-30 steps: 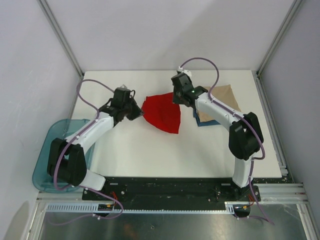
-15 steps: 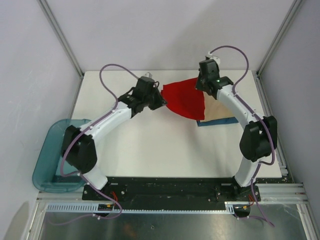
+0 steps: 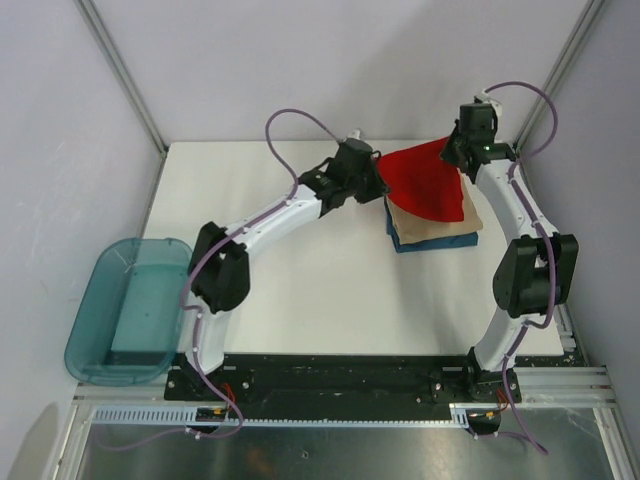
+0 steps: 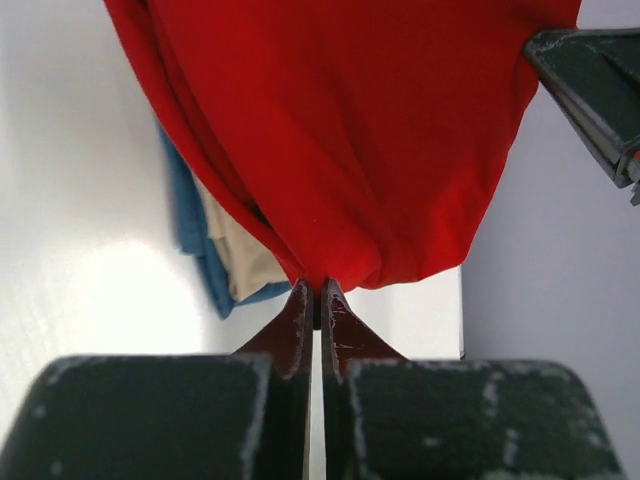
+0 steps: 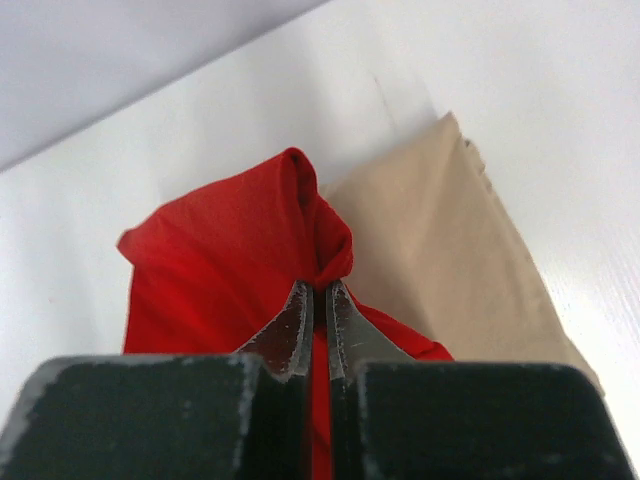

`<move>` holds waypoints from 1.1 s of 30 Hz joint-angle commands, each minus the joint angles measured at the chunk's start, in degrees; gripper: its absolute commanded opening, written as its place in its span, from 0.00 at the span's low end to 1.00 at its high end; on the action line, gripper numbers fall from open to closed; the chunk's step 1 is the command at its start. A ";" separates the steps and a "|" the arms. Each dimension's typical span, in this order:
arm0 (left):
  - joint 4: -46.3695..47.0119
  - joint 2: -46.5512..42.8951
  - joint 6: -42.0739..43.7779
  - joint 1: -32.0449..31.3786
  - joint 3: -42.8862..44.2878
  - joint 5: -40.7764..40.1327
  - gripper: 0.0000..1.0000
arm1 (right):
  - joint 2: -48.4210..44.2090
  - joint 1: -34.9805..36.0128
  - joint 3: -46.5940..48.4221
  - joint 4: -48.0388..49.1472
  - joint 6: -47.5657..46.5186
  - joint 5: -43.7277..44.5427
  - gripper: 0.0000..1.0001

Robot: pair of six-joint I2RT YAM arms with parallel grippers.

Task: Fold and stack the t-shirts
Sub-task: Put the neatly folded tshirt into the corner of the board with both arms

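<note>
The red t-shirt (image 3: 430, 182) hangs folded between both grippers over the stack at the back right. The stack is the tan t-shirt (image 3: 440, 228) on the dark blue t-shirt (image 3: 432, 244). My left gripper (image 3: 380, 183) is shut on the red shirt's left edge (image 4: 330, 150). My right gripper (image 3: 452, 152) is shut on its right corner (image 5: 230, 270). The left wrist view shows the blue shirt (image 4: 192, 230) and tan shirt (image 4: 240, 258) below the red cloth. The right wrist view shows the tan shirt (image 5: 460, 260) under it.
A translucent teal tub (image 3: 128, 310) sits off the table's left front edge. The white table (image 3: 300, 290) ends at a metal frame rail (image 3: 540, 220) just right of the stack. The back wall stands close behind both grippers.
Both grippers have carried the red shirt from the table's middle to the back right, over the tan and blue stack. The left arm has stretched far to the right.
</note>
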 commanded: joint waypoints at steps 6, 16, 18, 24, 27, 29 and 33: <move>0.85 10.51 -1.65 -2.92 15.18 0.93 0.00 | 5.54 -5.93 8.20 5.34 1.04 -6.00 0.00; 0.82 13.94 -2.20 -3.62 15.70 2.58 0.00 | 8.99 -9.40 8.18 7.12 1.83 -8.12 0.00; 0.85 14.10 -2.31 -3.72 15.04 2.63 0.00 | 9.30 -9.82 8.01 7.24 2.04 -8.44 0.00; 0.90 13.34 -2.38 -3.93 13.27 2.62 0.00 | 9.68 -10.69 7.86 7.93 2.20 -9.16 0.00; 0.83 13.00 -2.56 -4.26 12.09 2.71 0.00 | 10.28 -10.93 8.18 7.78 2.37 -9.43 0.00; 0.94 12.86 -2.60 -4.45 10.95 2.77 0.00 | 10.61 -11.01 8.01 7.72 2.61 -9.33 0.00; 0.97 12.51 -3.08 -4.77 8.05 2.94 0.00 | 11.23 -11.18 7.56 7.72 2.87 -8.76 0.00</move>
